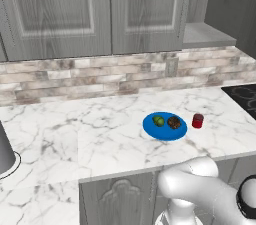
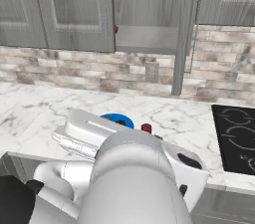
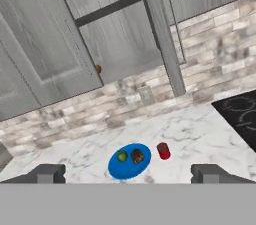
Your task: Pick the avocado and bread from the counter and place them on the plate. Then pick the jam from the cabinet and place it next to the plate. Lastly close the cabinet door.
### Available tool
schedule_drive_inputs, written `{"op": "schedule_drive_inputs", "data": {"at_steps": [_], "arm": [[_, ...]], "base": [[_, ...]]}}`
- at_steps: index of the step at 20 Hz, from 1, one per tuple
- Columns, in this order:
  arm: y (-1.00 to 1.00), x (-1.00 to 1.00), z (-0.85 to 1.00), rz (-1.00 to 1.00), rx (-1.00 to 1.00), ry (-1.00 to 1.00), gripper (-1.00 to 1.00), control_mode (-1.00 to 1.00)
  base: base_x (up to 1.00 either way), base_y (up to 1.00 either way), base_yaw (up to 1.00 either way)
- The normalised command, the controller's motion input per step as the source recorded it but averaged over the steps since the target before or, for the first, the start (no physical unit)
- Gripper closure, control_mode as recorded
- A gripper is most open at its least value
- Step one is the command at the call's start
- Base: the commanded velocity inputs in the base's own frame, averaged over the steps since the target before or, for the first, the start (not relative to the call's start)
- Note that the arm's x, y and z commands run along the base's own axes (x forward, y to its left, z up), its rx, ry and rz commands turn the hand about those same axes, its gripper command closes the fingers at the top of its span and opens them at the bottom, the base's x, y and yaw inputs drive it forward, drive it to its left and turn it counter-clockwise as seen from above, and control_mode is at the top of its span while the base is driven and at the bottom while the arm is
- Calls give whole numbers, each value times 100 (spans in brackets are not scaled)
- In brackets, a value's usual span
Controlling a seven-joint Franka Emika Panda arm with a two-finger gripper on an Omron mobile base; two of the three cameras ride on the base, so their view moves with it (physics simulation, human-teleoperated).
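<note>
My hand [image 3: 128, 174] was spread and empty: green avocado lump [image 3: 121, 156] and brown bread lump [image 3: 137, 156] lay on the round blue plate [image 3: 122, 169], the red jam jar [image 3: 163, 151] at its three o'clock, leaving the tall grey wood-grain cabinet door [image 3: 162, 34] ajar.

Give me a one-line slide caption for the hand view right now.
Open gripper high above the counter: avocado and bread on the plate, jam beside it, cabinet door still open.

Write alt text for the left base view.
A blue plate on a white marble counter holds a green avocado and brown bread; a red jam jar stands just right of it, below grey cabinets.
</note>
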Motion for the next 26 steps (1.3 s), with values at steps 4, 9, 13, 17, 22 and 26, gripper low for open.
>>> {"op": "schedule_drive_inputs", "data": {"at_steps": [4, 9, 13, 17, 22, 26], "arm": [[-26, 58, 0, 18, 0, -14, -100, -100], [-11, 92, -11, 19, 0, -2, -100, -100], [0, 98, -45, 19, -2, 0, -100, -100], [-1, 94, -46, 20, -1, -1, -100, -100], [-20, 86, -12, 22, 3, -2, -100, -100], [-45, 51, -6, 19, 8, -2, -100, -100]], "base": [[0, 0, 0], [0, 0, 0], [0, 0, 0], [0, 0, 0], [0, 0, 0], [0, 0, 0]]}}
